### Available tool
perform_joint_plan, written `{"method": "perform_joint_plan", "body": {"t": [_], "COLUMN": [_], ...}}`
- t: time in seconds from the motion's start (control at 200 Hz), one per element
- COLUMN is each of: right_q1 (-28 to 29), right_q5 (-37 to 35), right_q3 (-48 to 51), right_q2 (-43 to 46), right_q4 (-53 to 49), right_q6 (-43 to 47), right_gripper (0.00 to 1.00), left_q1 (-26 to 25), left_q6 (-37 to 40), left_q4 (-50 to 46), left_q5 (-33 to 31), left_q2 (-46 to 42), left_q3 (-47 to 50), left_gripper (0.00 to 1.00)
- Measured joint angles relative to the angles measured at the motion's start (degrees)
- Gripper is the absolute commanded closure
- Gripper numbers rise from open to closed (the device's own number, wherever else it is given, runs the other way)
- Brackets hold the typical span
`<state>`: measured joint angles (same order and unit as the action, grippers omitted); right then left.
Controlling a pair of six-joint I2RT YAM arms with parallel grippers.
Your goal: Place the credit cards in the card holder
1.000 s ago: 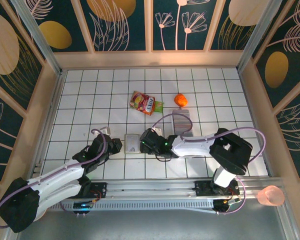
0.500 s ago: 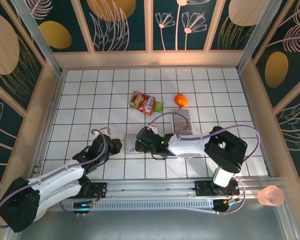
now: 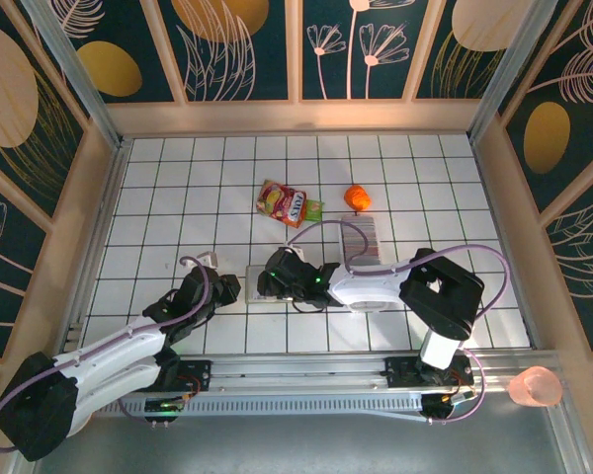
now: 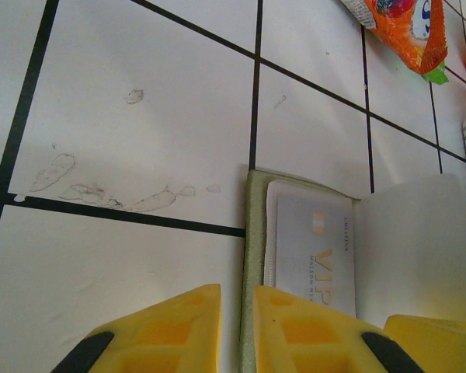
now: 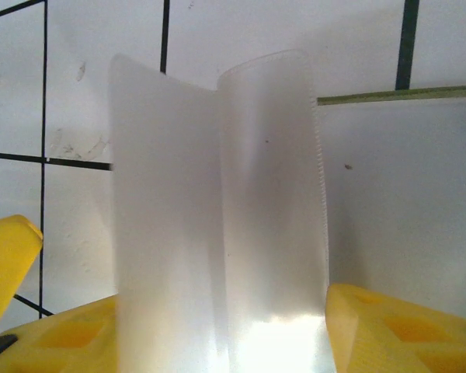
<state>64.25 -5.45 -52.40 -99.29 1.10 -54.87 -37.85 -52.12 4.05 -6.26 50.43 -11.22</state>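
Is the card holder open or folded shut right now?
Open: the card holder's inside faces up, a VIP card showing in one pocket, pale leaf beside it.

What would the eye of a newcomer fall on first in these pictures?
First, the left gripper is just left of, and the right gripper over, the open card holder on the white tiled table, a pale card marked VIP in its sleeve. Then a clear leaf stands up between the right gripper's yellow jaws. Farther back lie a bright orange snack packet and a small orange round thing.
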Motion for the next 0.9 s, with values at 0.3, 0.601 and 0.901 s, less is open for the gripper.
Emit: {"method": "perform_joint_plan", "body": {"t": [0.3, 0.601, 0.901], "right_q1": [0.0, 0.4, 0.5], "right_q5": [-0.1, 0.1, -0.2], "right_q3": [0.0, 0.1, 0.1], "right_q2": [0.0, 1.4, 1.4], "right_q4": [0.5, 3.1, 3.1], "right_q6": [-0.6, 0.3, 0.5], "right_gripper": [0.35, 0.08, 0.16], "left_q1": [0.0, 0.0, 0.0], "left_q6": [0.0, 0.0, 0.0], "left_q4": [0.0, 0.0, 0.0], "left_q5": [-0.2, -0.2, -0.2], "left_q2": [-0.3, -0.7, -0.7], "left_q3": [0.0, 0.0, 0.0], "left_gripper": [0.83, 0.85, 0.86]}}
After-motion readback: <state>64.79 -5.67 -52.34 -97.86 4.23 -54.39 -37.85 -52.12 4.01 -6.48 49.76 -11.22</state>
